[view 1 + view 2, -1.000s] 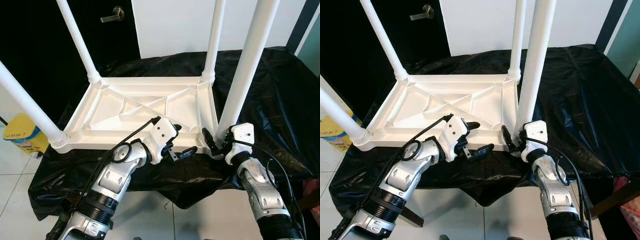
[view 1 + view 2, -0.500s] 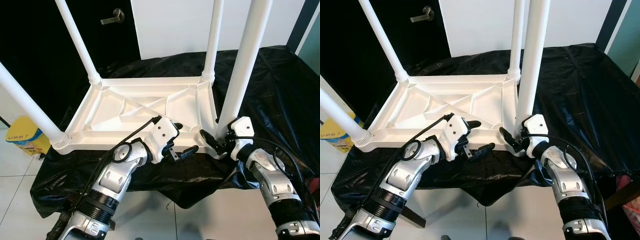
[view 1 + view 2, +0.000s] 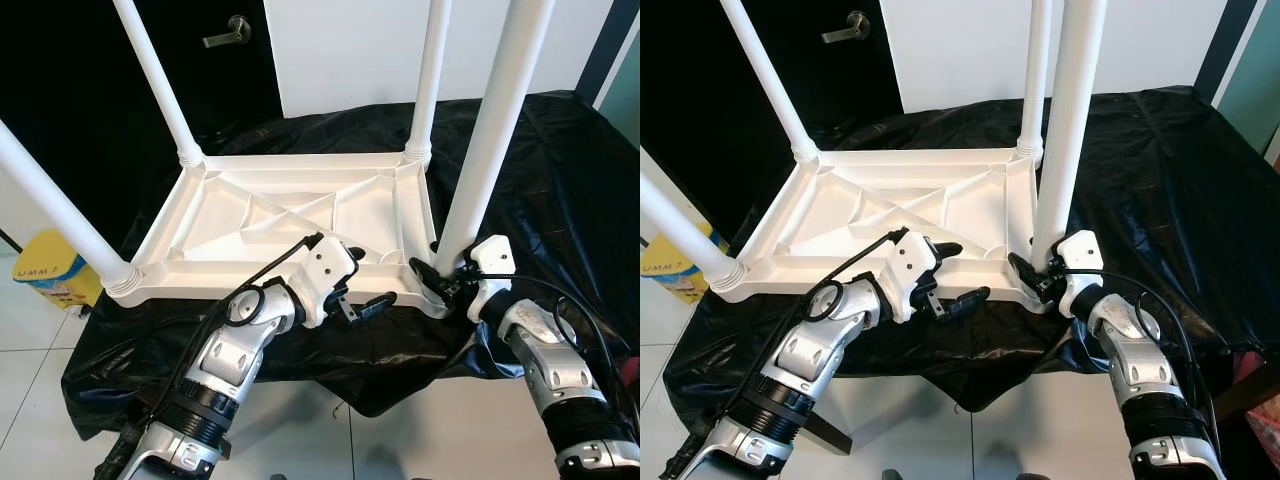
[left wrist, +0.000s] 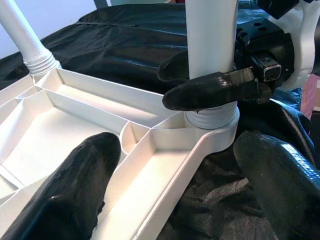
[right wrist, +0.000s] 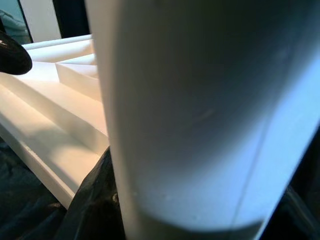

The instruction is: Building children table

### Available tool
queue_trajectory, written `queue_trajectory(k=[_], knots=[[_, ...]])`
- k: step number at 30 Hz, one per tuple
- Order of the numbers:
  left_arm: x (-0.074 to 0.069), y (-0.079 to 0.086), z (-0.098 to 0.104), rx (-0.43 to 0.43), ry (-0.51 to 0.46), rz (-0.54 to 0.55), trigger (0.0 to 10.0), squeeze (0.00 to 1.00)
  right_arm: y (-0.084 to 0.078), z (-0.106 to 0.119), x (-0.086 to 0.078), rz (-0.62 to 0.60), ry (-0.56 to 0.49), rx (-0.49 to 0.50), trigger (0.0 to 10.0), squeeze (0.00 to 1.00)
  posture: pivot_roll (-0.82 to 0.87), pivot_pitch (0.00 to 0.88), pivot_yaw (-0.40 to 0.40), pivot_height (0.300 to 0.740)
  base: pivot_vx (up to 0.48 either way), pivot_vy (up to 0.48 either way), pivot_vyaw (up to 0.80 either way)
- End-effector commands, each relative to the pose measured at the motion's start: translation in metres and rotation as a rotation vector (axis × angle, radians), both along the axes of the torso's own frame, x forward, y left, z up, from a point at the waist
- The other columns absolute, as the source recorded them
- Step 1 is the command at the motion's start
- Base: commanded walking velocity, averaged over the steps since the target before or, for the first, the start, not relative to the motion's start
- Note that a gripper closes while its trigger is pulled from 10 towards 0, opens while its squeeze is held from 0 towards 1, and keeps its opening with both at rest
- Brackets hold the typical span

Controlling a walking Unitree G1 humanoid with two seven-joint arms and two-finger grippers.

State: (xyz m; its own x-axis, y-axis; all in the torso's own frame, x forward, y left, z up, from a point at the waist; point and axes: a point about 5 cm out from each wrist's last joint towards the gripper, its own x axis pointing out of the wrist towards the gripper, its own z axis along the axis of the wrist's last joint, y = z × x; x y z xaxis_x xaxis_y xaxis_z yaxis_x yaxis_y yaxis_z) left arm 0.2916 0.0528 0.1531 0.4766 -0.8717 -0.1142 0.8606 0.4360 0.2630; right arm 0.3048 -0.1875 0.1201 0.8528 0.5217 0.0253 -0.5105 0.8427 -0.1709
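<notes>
A crinkled, glossy black sheet covers the work surface across the frame. On it, centre, lies the upturned white plastic tabletop, ribbed underneath, with four smooth round legs rising from its corners. At lower right the right gripper is clamped around the base of the near right leg. The left gripper spreads wide astride the tabletop's near rim, lower centre. A yellow bin sits at left.

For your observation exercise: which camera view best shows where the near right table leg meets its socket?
The left wrist view: the leg enters its ribbed socket, with the right gripper clasping it. The eye views show this joint small; the right wrist view shows blurred leg surface.
</notes>
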Motion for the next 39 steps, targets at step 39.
queue_trajectory(k=[39], knots=[[0.009,0.014,-0.022,-0.09,0.168,0.171,10.0,0.0,0.037,-0.031,-0.021,-0.644,0.068,0.135,10.0,0.0,-0.2,0.0,0.095,0.74,0.0,0.0,0.0]])
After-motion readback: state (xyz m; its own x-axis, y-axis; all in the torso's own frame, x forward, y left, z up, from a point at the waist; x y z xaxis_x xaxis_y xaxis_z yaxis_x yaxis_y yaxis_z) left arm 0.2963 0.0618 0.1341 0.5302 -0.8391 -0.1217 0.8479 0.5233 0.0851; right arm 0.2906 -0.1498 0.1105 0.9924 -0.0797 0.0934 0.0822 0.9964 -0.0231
